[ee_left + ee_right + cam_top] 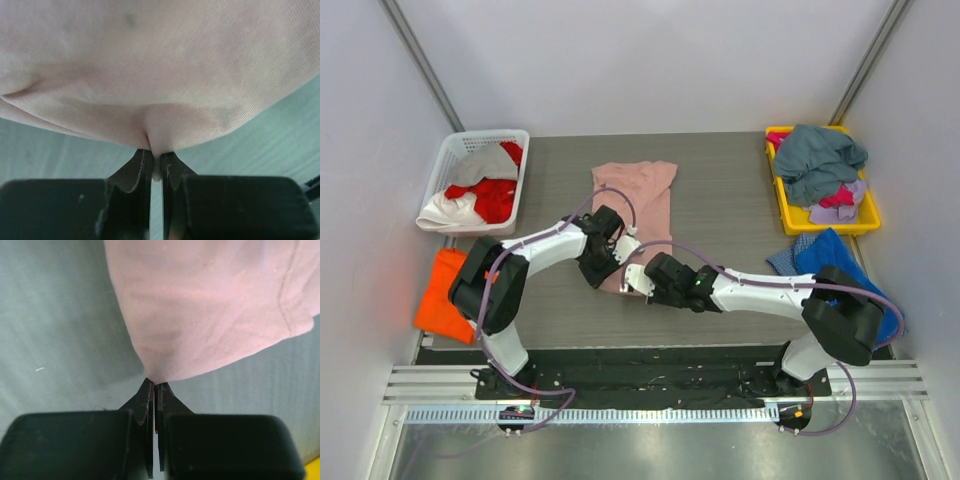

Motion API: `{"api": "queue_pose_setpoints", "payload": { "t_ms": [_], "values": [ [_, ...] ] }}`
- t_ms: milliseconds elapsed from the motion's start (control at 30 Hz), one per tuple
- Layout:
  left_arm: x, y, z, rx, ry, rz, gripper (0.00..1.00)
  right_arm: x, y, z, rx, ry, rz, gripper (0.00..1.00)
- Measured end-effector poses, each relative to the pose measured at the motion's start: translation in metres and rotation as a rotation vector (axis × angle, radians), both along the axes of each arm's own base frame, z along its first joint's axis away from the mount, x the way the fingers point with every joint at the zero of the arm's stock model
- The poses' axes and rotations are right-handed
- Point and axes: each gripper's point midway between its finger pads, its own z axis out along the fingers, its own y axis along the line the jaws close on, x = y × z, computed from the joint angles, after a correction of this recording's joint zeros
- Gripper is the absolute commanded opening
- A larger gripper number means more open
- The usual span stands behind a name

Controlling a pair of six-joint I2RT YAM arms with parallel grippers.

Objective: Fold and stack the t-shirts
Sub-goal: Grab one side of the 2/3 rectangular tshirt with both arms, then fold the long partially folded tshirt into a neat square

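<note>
Orange t-shirt point(442, 295): draped over the counter's point(740, 200) left edge; seen only from the top.
Left pincer point(155, 156): nipped tight on a puckered edge of the pink t-shirt point(640, 195); only the wrist view shows the grip.
Right pincer point(153, 386): clamped on a corner of the same shirt, which lies mid-counter.
Blue t-shirt point(840, 258): right edge, top view only.

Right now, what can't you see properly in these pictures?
- Top view: the near end of the pink t-shirt is hidden under the left arm and right arm.
- Top view: the left arm covers part of the orange t-shirt; the right arm, part of the blue t-shirt.
- Top view: shirts heaped in the yellow tray cover each other.
- Wrist views: the left gripper and right gripper pinch pink cloth; edges cut off the rest.
</note>
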Motion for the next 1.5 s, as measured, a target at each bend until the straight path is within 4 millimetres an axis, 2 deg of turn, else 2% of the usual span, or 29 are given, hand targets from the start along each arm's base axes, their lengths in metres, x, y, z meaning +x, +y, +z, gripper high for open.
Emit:
{"api": "queue_pose_setpoints", "payload": {
  "t_ms": [300, 400, 533, 867, 1167, 1367, 1500],
  "values": [
    [-0.037, 0.016, 0.011, -0.001, -0.004, -0.026, 0.00, -0.068, 0.019, -0.004, 0.007, 0.082, 0.151, 0.01],
    [-0.048, 0.016, 0.019, -0.025, -0.021, -0.040, 0.00, -0.080, 0.022, 0.000, 0.024, 0.095, 0.179, 0.01],
    [-0.057, 0.017, 0.031, -0.058, -0.050, -0.047, 0.00, -0.081, 0.022, 0.011, 0.049, 0.076, 0.182, 0.01],
    [-0.045, 0.015, 0.057, -0.080, -0.145, -0.031, 0.00, -0.048, 0.019, 0.049, 0.046, -0.092, 0.138, 0.01],
    [-0.020, 0.010, 0.076, -0.088, -0.250, -0.010, 0.00, 0.010, 0.004, 0.091, 0.079, -0.199, 0.003, 0.01],
    [0.013, -0.003, 0.104, -0.148, -0.360, 0.019, 0.00, 0.039, -0.005, 0.116, 0.107, -0.248, -0.060, 0.01],
    [0.041, -0.009, 0.119, -0.169, -0.409, 0.041, 0.00, 0.056, -0.010, 0.126, 0.117, -0.271, -0.094, 0.01]
  ]
}}
